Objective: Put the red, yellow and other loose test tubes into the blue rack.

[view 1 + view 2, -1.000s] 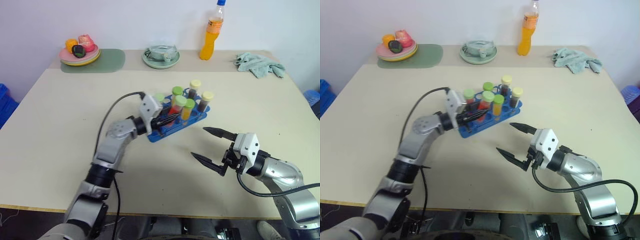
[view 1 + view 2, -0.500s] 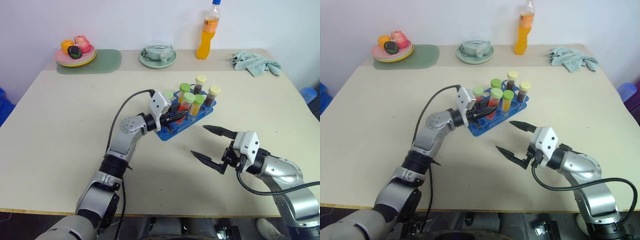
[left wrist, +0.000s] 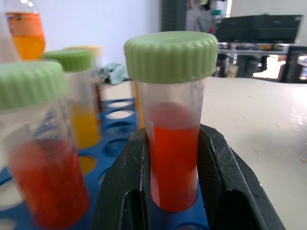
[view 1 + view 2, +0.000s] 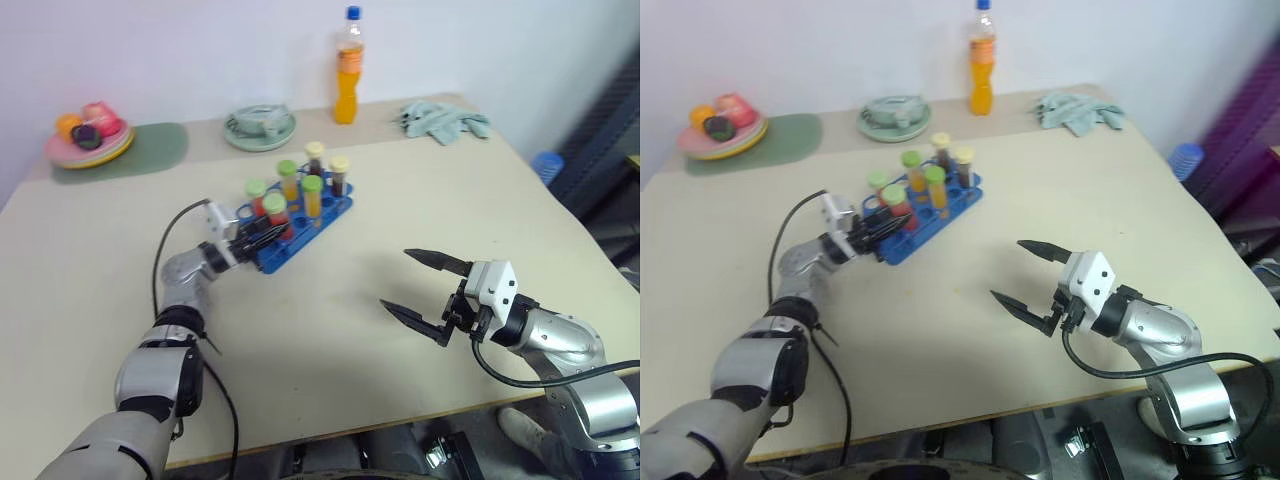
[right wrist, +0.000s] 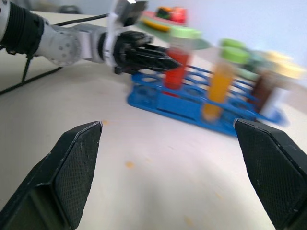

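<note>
Blue rack (image 4: 300,222) on table (image 4: 420,210), left of centre, set at a slant, w/ several capped test tubes (image 4: 312,196) upright in its holes: red and yellow-orange liquid under green caps, dark brown under pale yellow caps toward far end. Left pincer (image 4: 262,231) at rack's near-left end, clamped on red tube (image 3: 172,143) w/ green cap; both black fingers (image 3: 122,191) pressed against tube's sides, tube upright w/ its base in a rack hole. Beside it in left wrist view, second red tube (image 3: 41,158) w/ green cap, then yellow-orange tube (image 3: 81,103) further along. Right pincer (image 4: 425,295) well apart from rack, near table's front right, hovering above table surface, fingers spread wide, nothing between them. Same wide gap in right wrist view, rack and left pincer visible beyond. At far edge of table: orange drink bottle (image 4: 347,68) upright, pale green dish (image 4: 260,122) left of it, crumpled teal cloth (image 4: 440,120) right of it, plate of fruit (image 4: 90,135) on green mat (image 4: 150,150) at far-left corner.
</note>
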Motion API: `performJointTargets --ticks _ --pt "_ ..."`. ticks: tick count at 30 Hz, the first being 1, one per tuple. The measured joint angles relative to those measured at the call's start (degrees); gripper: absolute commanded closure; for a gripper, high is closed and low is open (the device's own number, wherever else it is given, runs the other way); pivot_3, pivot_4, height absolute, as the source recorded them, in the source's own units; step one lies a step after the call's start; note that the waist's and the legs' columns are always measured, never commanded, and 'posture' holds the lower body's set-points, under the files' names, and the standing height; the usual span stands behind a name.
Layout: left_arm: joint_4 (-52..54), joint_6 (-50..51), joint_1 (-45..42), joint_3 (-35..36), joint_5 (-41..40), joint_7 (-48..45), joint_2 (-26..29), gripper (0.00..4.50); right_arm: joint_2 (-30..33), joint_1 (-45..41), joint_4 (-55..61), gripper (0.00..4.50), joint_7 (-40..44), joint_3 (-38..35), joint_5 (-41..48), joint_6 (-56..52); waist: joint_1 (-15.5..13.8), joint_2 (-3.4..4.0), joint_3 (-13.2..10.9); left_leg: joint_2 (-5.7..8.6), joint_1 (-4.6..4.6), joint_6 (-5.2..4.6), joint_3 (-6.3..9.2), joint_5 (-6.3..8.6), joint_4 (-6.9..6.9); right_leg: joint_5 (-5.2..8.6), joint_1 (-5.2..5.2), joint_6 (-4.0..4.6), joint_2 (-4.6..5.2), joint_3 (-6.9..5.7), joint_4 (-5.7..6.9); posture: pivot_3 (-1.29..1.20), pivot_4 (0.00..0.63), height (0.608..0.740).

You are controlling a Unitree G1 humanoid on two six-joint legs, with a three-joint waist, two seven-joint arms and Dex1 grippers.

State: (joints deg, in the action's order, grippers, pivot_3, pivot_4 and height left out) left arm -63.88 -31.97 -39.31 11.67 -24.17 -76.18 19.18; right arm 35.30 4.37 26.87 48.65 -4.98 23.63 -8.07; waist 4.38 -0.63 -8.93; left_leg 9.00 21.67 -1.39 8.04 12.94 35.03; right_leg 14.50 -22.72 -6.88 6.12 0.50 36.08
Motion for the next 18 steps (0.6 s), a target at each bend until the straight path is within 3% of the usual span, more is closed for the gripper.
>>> performJointTargets --ticks 4,8,12,17,18 --pt "8.36 -0.75 6.98 2.97 -4.24 -7.17 0.67 3.77 -0.01 -0.03 -0.02 0.00 0.03 0.03 0.00 -0.01 0.66 0.15 0.20 -0.31 -0.50 0.08 0.02 0.97 0.17 -0.11 -0.62 0.55 0.25 -0.70 0.11 0.00 0.150 0.740" --pt "12.39 0.50 9.30 3.13 -5.68 -9.05 0.66 3.77 -0.01 -0.29 -0.02 0.00 0.14 0.07 0.02 -0.02 -0.06 0.18 0.23 -0.59 -0.39 0.66 0.06 1.34 0.56 -0.07 -0.83 0.69 -0.31 -0.45 0.14 0.00 0.150 0.740" --pt "13.86 1.56 10.15 3.04 -5.71 -9.30 0.70 3.77 -0.01 -0.33 -0.02 0.00 0.25 0.21 0.06 -0.06 -0.41 0.18 0.23 -0.64 -0.41 0.34 0.06 1.88 1.02 -0.08 -0.81 0.69 -0.62 0.09 0.14 0.00 0.150 0.740" --pt "18.95 6.95 14.11 2.23 -5.36 -8.20 1.64 1.42 0.04 0.08 -0.01 0.00 1.30 0.23 0.35 -0.52 -0.70 0.18 0.16 -0.65 -0.47 0.32 0.00 1.92 1.03 -0.07 -0.85 0.69 -0.72 0.30 0.16 0.00 0.150 0.740" --pt "25.51 12.91 15.78 0.73 -5.23 -3.61 1.63 1.42 0.23 0.47 -0.08 0.00 1.45 -0.02 0.43 -0.71 -1.45 -0.12 -0.20 -0.67 -0.26 0.34 0.03 1.90 1.10 -0.08 -0.99 0.69 -0.72 0.30 0.23 0.00 0.150 0.740"
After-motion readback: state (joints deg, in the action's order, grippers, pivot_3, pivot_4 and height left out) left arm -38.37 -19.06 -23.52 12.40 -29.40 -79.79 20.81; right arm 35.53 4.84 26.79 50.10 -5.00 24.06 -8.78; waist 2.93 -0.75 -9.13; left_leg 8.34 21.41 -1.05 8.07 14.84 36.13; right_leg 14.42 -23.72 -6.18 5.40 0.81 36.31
